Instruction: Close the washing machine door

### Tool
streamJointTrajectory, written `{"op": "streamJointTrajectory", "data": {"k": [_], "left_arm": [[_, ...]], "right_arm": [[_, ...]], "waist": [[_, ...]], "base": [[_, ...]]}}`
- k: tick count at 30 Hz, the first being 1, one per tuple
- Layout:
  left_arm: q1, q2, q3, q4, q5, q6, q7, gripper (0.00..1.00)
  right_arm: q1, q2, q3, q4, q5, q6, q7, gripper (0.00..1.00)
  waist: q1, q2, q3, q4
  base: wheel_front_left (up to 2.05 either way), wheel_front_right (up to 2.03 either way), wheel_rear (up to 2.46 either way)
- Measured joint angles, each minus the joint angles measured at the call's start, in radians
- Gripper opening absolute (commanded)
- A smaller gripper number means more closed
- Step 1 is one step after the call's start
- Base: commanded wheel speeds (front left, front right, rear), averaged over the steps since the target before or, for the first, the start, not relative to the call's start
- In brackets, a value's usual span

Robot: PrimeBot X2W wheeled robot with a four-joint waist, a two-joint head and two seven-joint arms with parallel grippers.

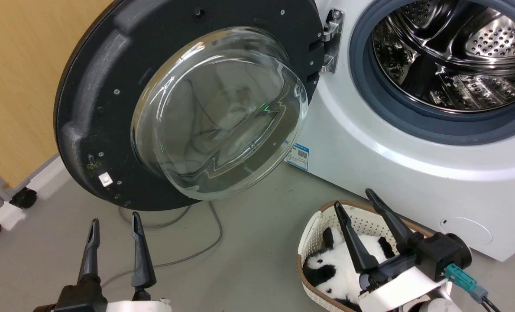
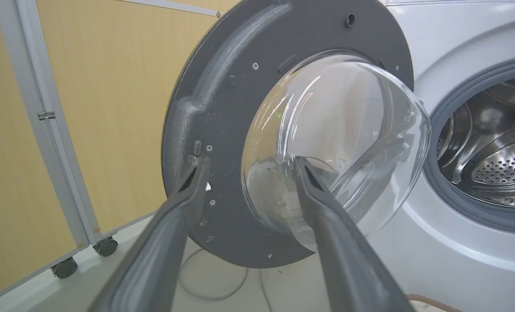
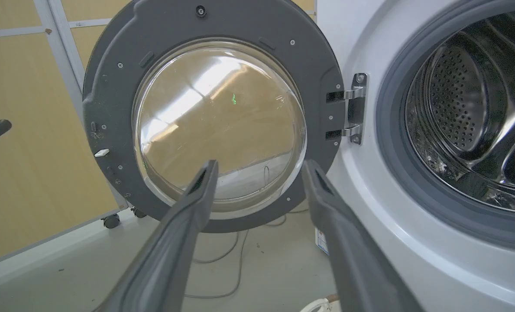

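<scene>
Washing machine door hangs wide open, left of the washing machine. Its matte inner rim and bulging glass bowl face the robot. Hinge sits on the door's right edge, against the white front. The free edge is at far left, with a small white tab low on that side. Steel drum stands exposed to the right, inside its grey ring.

Left gripper: near, low left, fingers spread apart, nothing between them. It points up at the door's lower free edge, below it and apart from it. In the left wrist view one finger lines up over the rim by the tab and the other over the glass, with no contact visible.

Right gripper: near, low right, fingers likewise parted and empty. It hovers above a white basket holding a panda toy, below the hinge side of the door.

Key relation: the door turns about its right edge, so the leverage is at the far-left edge. The left arm looks the nearer one to that edge. The right gripper sits close to the pivot, where a push would do little.

Judgement: closing has not begun. The free edge likely has to be brought toward the robot, then swept right onto the opening.

Cable lies on the floor under the door.
</scene>
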Motion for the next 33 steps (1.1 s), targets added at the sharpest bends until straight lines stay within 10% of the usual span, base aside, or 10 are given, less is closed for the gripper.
{"op": "streamJointTrajectory", "data": {"k": [14, 19, 20, 33], "left_arm": [[-0.011, -0.001, 0.082, -0.072, -0.047, 0.004, 0.0, 1.0], [-0.09, 0.012, 0.224, -0.112, -0.092, -0.058, -0.001, 1.0], [-0.112, 0.022, 0.25, -0.108, -0.113, -0.078, -0.001, 0.0], [-0.594, 0.315, 0.53, 0.348, -0.545, -0.212, 0.219, 0.0]], "right_arm": [[-0.003, -0.007, -0.004, -0.001, 0.001, 0.0, -0.004, 1.0], [-0.002, -0.012, -0.024, -0.01, -0.005, 0.0, -0.004, 1.0], [-0.001, -0.014, -0.029, -0.011, -0.009, 0.0, -0.004, 1.0], [0.05, -0.03, -0.093, -0.068, -0.055, 0.0, -0.004, 1.0]], "waist": [[0.0, 0.0, 0.012, 0.0], [0.0, 0.0, 0.026, -0.001], [0.0, 0.0, 0.029, -0.002], [-0.0001, 0.0, 0.081, -0.011]], "base": [[0.0, 0.0, 0.0], [0.0, 0.0, 0.0], [0.0, 0.0, 0.0], [0.0, 0.0, 0.0]]}}
